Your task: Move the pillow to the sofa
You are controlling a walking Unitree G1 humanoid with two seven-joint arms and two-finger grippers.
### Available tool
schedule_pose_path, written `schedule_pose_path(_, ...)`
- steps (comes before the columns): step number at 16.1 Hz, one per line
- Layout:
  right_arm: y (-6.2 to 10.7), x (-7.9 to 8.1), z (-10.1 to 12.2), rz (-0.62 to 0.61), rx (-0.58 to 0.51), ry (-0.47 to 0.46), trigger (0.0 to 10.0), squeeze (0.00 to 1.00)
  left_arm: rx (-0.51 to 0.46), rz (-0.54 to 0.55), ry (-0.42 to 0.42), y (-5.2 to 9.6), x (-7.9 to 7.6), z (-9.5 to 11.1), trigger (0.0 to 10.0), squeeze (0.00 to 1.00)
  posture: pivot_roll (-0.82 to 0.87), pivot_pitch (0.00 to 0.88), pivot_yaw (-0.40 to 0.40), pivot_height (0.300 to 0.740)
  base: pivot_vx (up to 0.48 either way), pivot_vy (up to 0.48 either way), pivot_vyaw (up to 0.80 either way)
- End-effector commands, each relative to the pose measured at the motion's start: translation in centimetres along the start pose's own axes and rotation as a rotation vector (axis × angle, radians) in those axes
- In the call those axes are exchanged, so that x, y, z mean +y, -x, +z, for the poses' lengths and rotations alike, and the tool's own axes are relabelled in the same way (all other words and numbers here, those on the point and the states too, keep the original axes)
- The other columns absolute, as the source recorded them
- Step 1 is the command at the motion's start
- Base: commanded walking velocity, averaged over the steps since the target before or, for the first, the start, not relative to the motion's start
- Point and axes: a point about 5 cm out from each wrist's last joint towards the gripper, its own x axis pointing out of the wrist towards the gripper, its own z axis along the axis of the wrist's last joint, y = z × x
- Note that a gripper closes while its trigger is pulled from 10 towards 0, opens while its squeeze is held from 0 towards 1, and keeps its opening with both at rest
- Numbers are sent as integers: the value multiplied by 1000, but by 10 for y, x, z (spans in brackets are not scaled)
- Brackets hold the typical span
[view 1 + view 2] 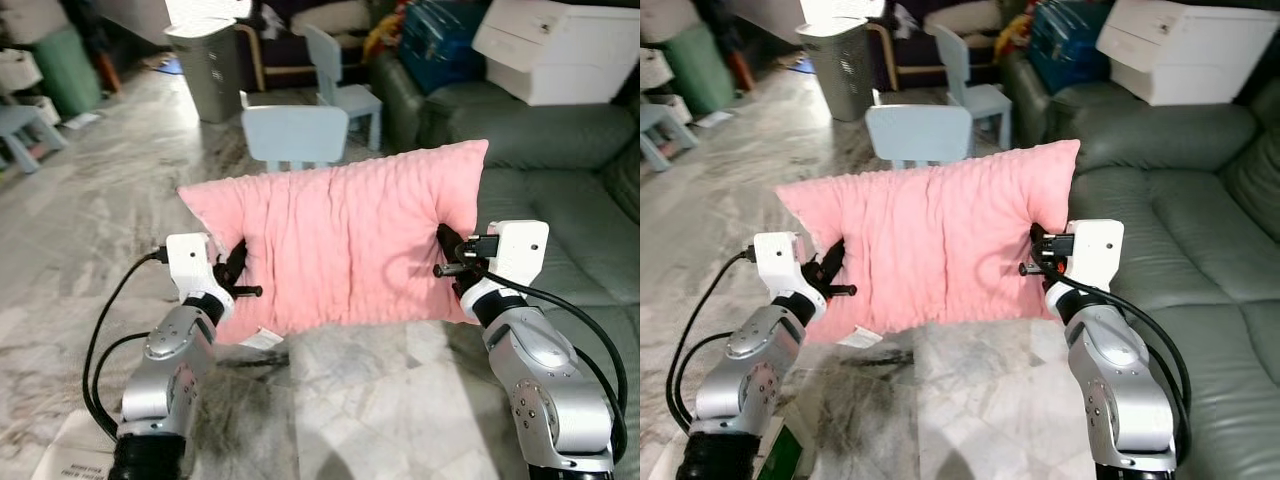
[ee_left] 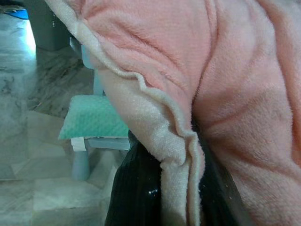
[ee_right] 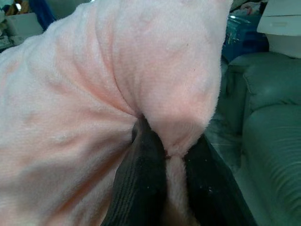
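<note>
Pink pillow held up in the air over the floor, just left of the sofa. Left gripper and right gripper clamped on its side edges.

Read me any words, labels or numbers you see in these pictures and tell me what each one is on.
Nothing can be read for certain.
White tag under the pink pillow: print too small to read.
Paper on the floor by the left arm: dark lines of print, blurred.
White boxes on the green sofa: no lettering visible.
Both pincers, left pincer and right pincer, carry no readable marking.
</note>
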Motion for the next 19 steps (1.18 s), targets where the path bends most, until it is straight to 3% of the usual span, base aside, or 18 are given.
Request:
schedule_pose_path(1,-1,2,9,7,-32,8,10000,0,-39,20,-20,-1,11,9,10000,0,-212,0,60,740,0,0,-788)
schedule_pose_path(3,0,2,8,8,-30,10,10000,0,-27,25,-35,-3,14,10,10000,0,-213,0,59,740,0,0,-788)
schedule_pose_path(8,0,2,8,8,-28,10,10000,0,-11,-15,22,-1,12,4,10000,0,-217,0,64,740,0,0,-793)
schedule_pose_path(19,1,5,6,15,-28,5,10000,0,8,-26,16,2,11,0,10000,0,-212,0,68,740,0,0,-791)
